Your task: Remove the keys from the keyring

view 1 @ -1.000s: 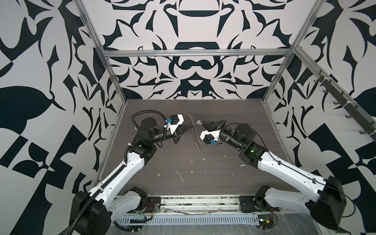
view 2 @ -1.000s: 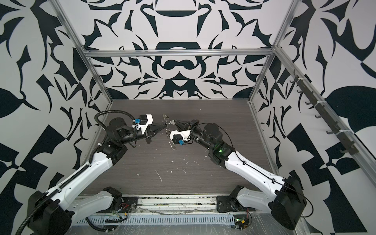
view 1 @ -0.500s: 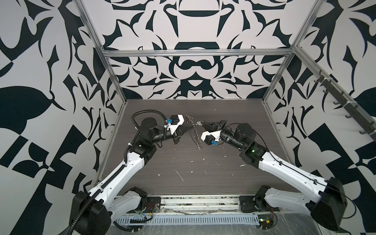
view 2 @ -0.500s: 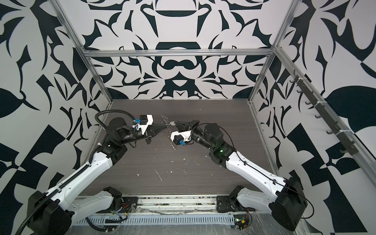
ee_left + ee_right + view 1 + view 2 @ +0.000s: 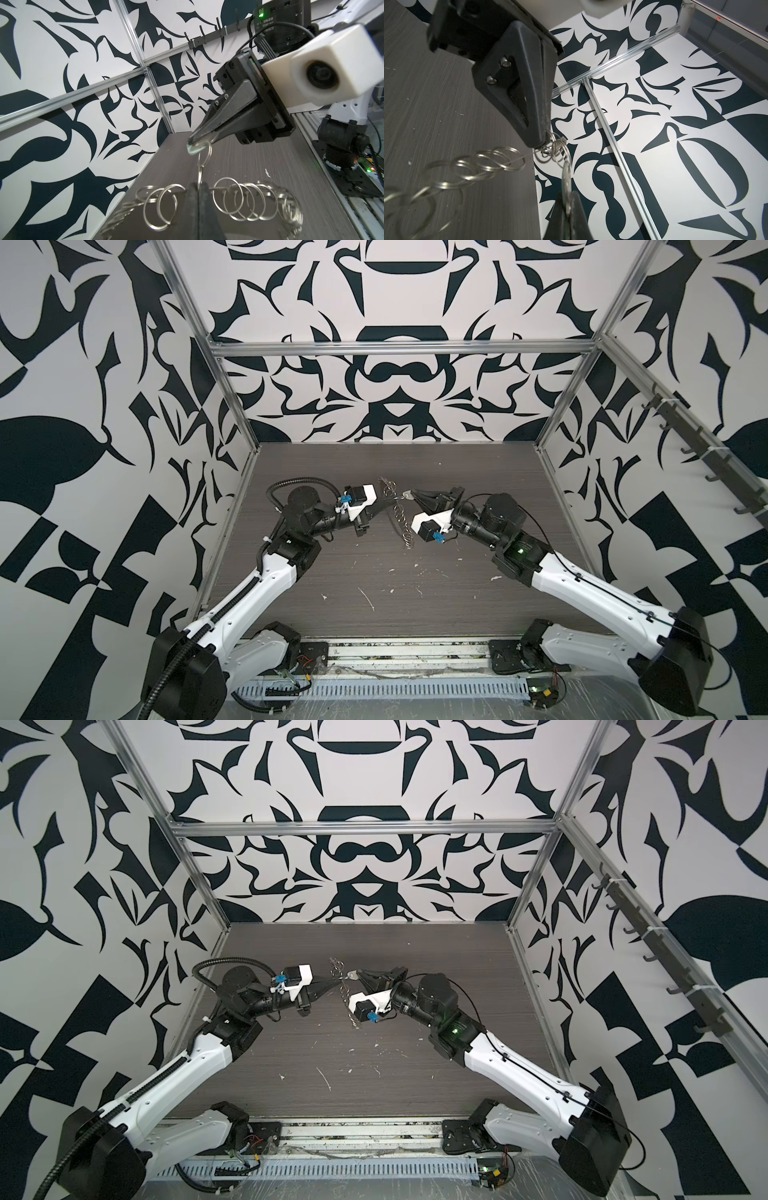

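Spreading beneath both arms, the dark wood-grain table (image 5: pixel 478 497) carries scattered pale flecks (image 5: pixel 368 599) and is boxed in by black-and-white patterned walls (image 5: pixel 395 398) on an aluminium frame (image 5: pixel 399 349). Above the table's middle, toward the far side, the keyring (image 5: pixel 400 515) is held up, its chain of split rings running from far to near. The keys (image 5: pixel 408 494), one pale tag, lie lengthwise left to right, loop toward the keyring. The left gripper (image 5: pixel 391 502) is clamped on the keyring's thin band among the rings. The right gripper (image 5: pixel 412 494) is pinched tight on the tag.
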